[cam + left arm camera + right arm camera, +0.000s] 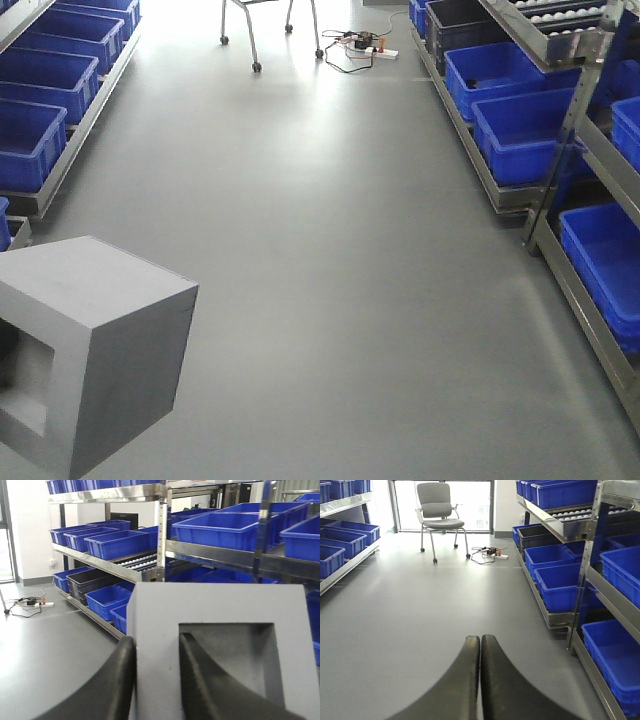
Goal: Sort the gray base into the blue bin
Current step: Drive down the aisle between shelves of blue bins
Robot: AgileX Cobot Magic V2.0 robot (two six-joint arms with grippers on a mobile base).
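- Gripping the gray base point(215, 610) by one wall, the left pincer point(156, 639) has one dark finger point(117, 680) against the block's outer side. The other finger is down inside the square recess, so the block is clamped between the two.
- Beyond the left pincer stands a metal rack point(161, 530) loaded with blue bins point(220, 530) on several levels. One black bin point(87, 580) sits among the low ones, and a strip of white rollers point(142, 560) shows on a middle shelf.
- The held block fills the lower part of the left wrist view and hides the rack's lower bins directly behind it.
- The right pincer point(480, 638) is pressed tight, its fingers touching along their length with nothing between them, and it hangs over bare gray floor point(420, 610).
- Well ahead of the right pincer are a gray wheeled chair point(437, 510) and a power strip point(495, 555) with tangled cables on the floor. More racks of blue bins run along both sides of the aisle.
- Only the front view shows the base from outside — low at the left, tilted, recess facing left — with the aisle ahead of it and only a dark bit of the left pincer visible in the recess.
- Only the left wrist view shows the grip itself, and only the right wrist view shows the chair whole.
- I cannot tell which bin is the one meant for the block.
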